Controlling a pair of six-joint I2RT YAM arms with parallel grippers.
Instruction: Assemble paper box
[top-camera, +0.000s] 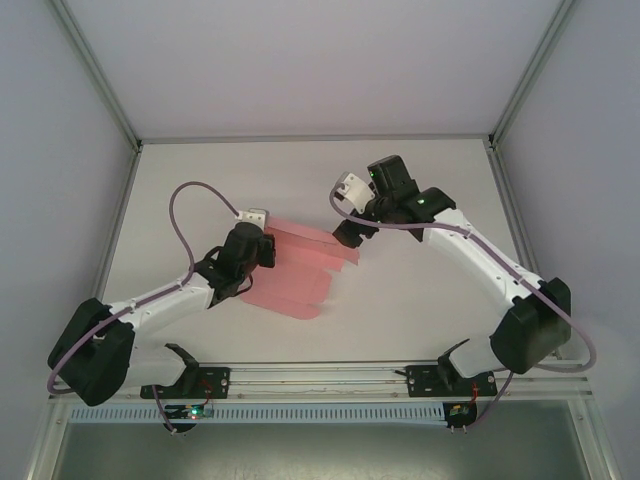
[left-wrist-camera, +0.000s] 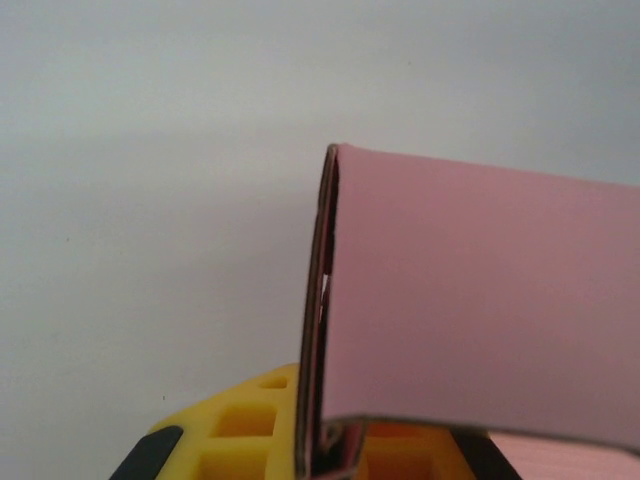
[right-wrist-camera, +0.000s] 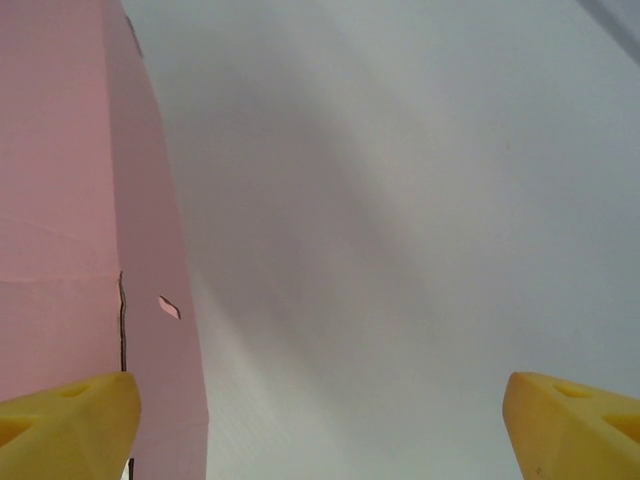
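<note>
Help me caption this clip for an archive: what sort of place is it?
Probably a lab robot workcell: a plain white table framed by aluminium rails, pale enclosing walls, a black-and-white left arm and right arm bolted at its near edge, a pink card sheet between them.

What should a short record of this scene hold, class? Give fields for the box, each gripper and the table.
box: pink card, partly folded, flaps spread, between the two grippers
left gripper: shut on the box's left edge
right gripper: open, at the box's right end, holding nothing
table: white, under the box
task state: box not yet assembled
</note>
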